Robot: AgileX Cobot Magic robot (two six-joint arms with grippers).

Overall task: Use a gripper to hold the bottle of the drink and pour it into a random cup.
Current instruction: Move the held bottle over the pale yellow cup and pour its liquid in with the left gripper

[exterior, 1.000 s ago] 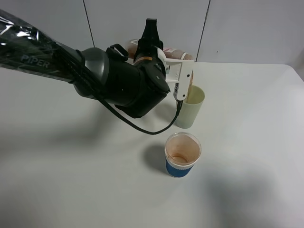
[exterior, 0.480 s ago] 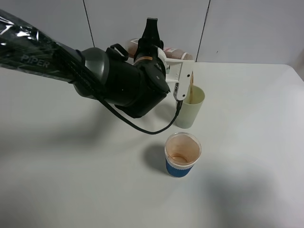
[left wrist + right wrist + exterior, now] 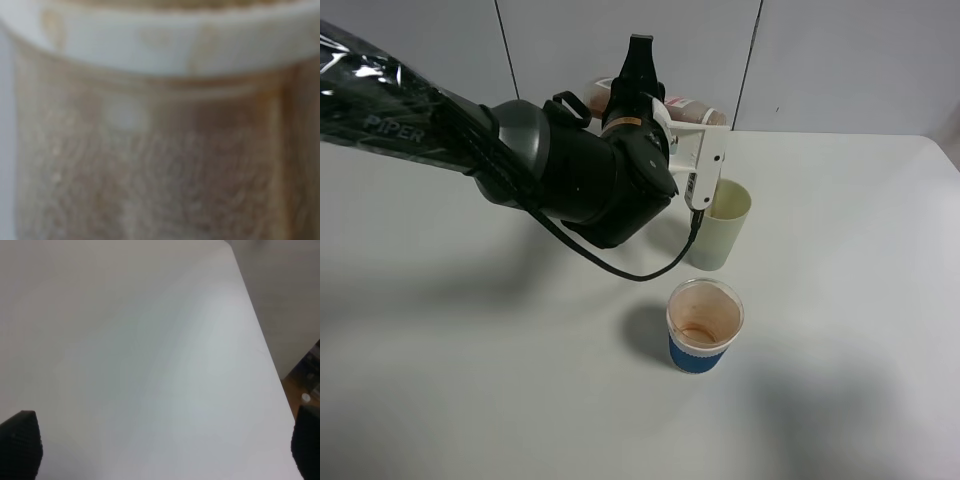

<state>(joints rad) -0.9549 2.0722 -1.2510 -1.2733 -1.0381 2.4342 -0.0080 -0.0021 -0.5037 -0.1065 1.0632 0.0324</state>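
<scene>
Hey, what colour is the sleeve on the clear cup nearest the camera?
Blue. The sleeve shows best in the exterior high view.

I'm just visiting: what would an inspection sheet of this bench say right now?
Surface: white table, no spills seen.
Job's things: bottle held at the rim of the pale green cup, mostly hidden by the arm; no stream visible.
Clutter: blue-sleeved cup, brown residue inside.
Grippers: left gripper shut on bottle; right gripper open, empty.
Cables: black cable loops below the left arm.
Surroundings: grey wall panels.
</scene>
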